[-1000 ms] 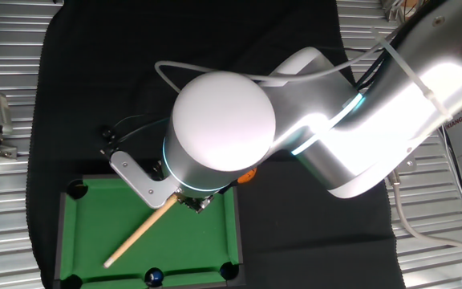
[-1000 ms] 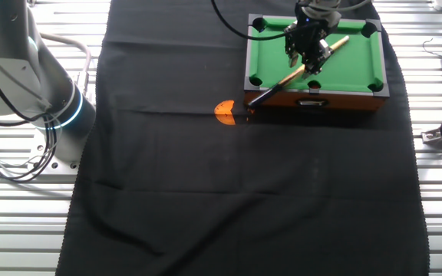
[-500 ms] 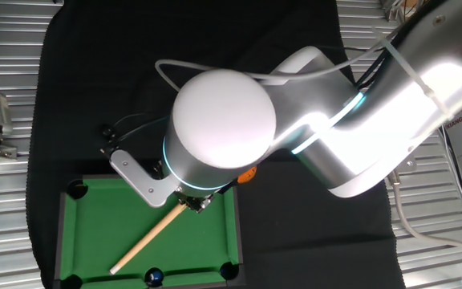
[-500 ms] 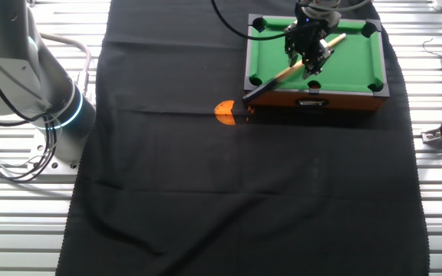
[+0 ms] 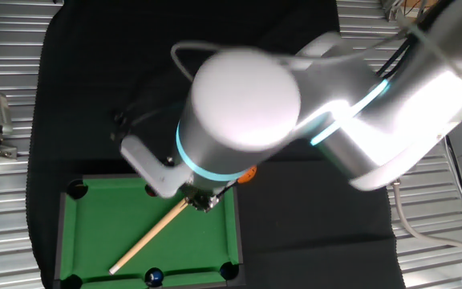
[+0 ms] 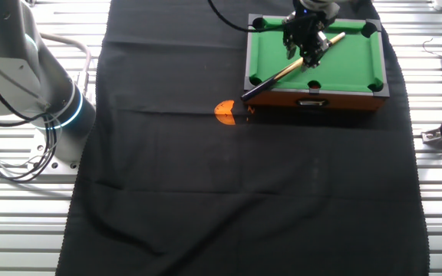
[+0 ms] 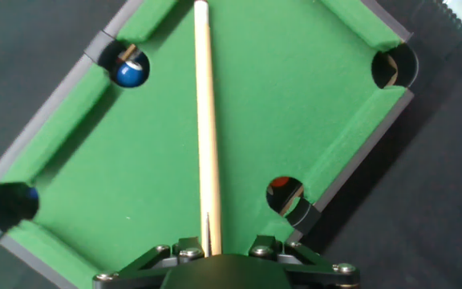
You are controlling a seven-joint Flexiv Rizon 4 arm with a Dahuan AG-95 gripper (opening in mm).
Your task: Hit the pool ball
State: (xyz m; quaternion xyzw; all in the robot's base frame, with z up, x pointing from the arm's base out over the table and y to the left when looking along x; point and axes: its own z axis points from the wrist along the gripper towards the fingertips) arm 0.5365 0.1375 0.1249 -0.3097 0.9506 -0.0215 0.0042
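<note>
Hand view shows you the jaws [image 7: 208, 250] open over the cue [image 7: 205, 120], which runs straight across the green pool table [image 7: 311, 88]. The pool ball [image 7: 280, 191] sits down in a side pocket just right of the cue. A blue ball [image 7: 130, 72] rests at a far side pocket. An orange object [image 6: 225, 112] lies on the black cloth [image 6: 206, 192] beside the pool table.

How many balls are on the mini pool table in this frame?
2. A dark blue ball sits at a side pocket; the red pool ball seems sunk in the side pocket beside the claw, which has let go of the cue. Others may hide in pockets.
</note>
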